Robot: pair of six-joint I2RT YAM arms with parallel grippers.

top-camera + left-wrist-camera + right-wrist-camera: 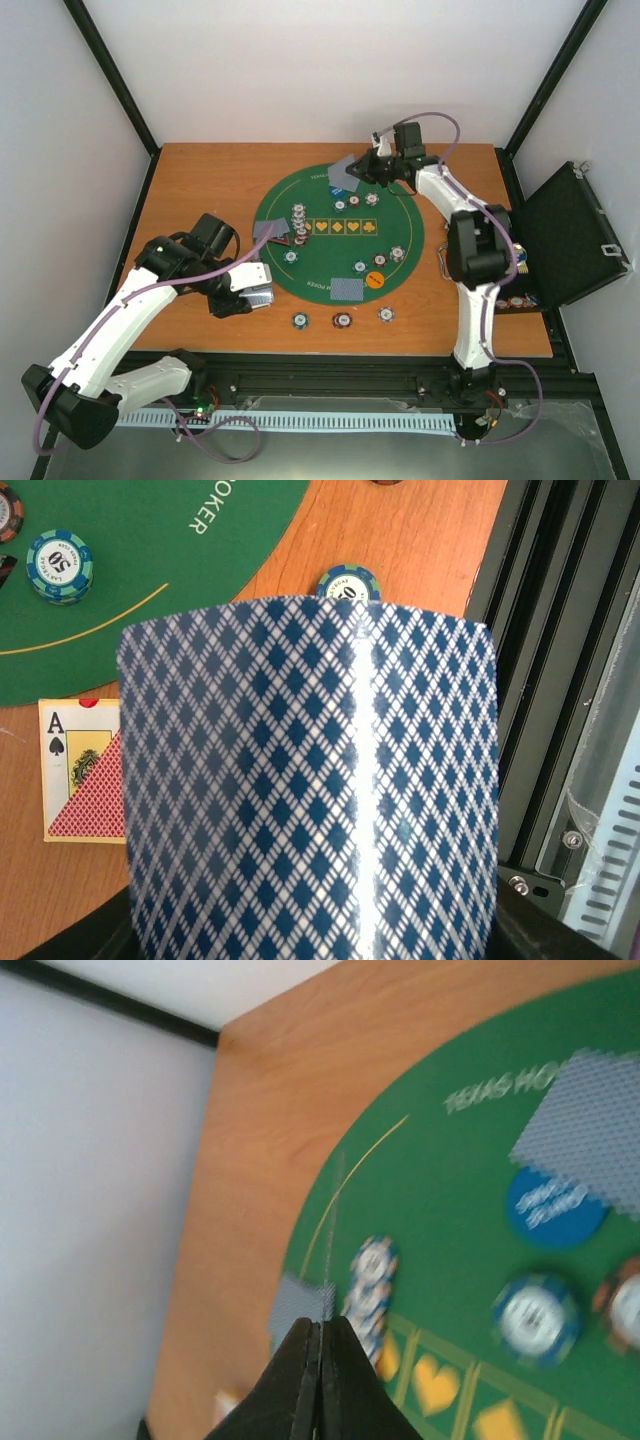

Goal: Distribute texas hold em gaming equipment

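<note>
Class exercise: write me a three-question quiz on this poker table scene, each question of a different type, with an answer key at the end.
1. True or false: the right claw stands wide open.
2. In the top view, how many poker chips lie on the bare wooden table on the arms' side of the green mat? A) one B) three C) six
3. Fill in: the face-up card lying beside the pack of cards held in the left claw is the ace of ____.
Key: 1 false, it is shut. 2 B. 3 spades.
</note>
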